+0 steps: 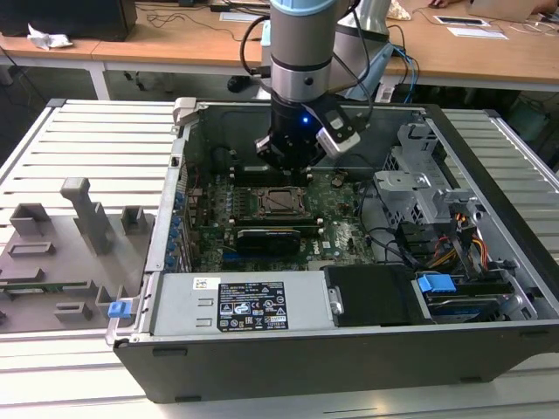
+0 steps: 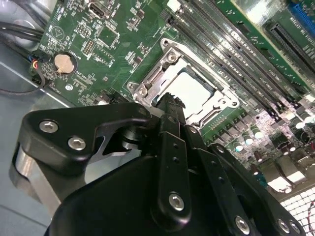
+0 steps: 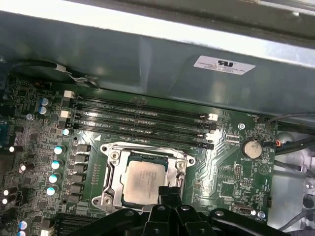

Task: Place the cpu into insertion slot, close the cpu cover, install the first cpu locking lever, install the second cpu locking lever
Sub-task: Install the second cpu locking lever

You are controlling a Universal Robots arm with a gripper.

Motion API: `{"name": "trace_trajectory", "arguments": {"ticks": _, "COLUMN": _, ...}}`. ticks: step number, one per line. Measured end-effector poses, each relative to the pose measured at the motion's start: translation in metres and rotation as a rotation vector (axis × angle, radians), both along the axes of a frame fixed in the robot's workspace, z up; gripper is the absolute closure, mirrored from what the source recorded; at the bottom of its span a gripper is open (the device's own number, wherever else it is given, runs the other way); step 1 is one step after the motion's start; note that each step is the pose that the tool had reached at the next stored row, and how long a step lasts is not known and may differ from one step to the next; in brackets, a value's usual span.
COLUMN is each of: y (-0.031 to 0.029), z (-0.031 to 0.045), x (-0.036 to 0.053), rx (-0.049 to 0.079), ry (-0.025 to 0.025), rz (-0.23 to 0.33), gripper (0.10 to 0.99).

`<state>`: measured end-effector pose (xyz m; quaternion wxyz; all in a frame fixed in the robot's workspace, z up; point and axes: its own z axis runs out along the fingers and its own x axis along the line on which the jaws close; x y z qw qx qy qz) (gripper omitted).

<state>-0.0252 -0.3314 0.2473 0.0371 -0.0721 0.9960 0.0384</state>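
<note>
Motherboard (image 1: 262,214) lies flat in the open computer case (image 1: 489,288) on the slatted table (image 1: 87,140). The arm's tool (image 2: 170,103) hangs just over the socket edge, fingers together and empty. The cpu cover (image 3: 110,172) appears closed over the cpu (image 3: 142,181), which sits in the insertion slot (image 2: 206,110). Judged risk: a misaligned push could scrape the board or miss a locking lever.

the arm (image 1: 301,44) is a thick silver-grey cylinder with a pale blue cap ring, going black toward the wrist, where a small blue light glows. black cables loop beside it. the tool (image 2: 170,105) is matte black, with flat linkage plates fixed by round silver screws.
</note>
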Motion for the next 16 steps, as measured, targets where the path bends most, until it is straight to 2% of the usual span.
{"name": "trace_trajectory", "arguments": {"ticks": 4, "y": -0.0088, "z": 0.0000, "x": -0.0001, "rx": 0.000, "ry": 0.0002, "rz": 0.000, "gripper": 0.980}}
{"name": "trace_trajectory", "arguments": {"ticks": 16, "y": -0.0168, "z": 0.0000, "x": -0.0001, "rx": 0.000, "ry": 0.0003, "rz": 0.000, "gripper": 0.980}}
